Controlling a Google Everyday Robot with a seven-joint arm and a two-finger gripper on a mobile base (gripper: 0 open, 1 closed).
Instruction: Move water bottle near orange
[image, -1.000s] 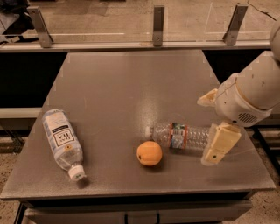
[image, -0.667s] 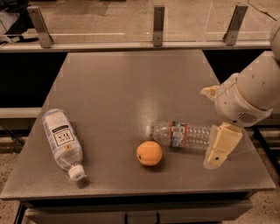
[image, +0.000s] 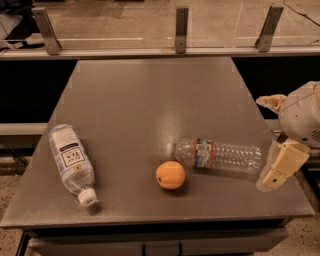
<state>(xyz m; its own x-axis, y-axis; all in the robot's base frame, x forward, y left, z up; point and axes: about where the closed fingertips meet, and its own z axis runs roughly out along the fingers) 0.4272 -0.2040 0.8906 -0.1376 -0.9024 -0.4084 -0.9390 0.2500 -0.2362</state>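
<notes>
My claw now sits above the grey desk, close to its right edge, drawn back to the right from where it stood a second ago. Its two cream fingers are spread wide and hold nothing.

Just to the claw's left lies the slim clear ribbed water bottle with the red-and-blue label band. It rests on its side, base towards the claw and cap pointing away. The lower finger is right at the base, and I cannot tell whether it touches. The bottle itself has not shifted.

Beyond the bottle's cap end sits the small round orange fruit, just beside the bottle and a little nearer the front edge. I judge the task as good as done, and the retreat reads to me as a release.

Farthest from the claw, at the left side of the desk, lies the fatter clear bottle with the large white label, unmoved.
</notes>
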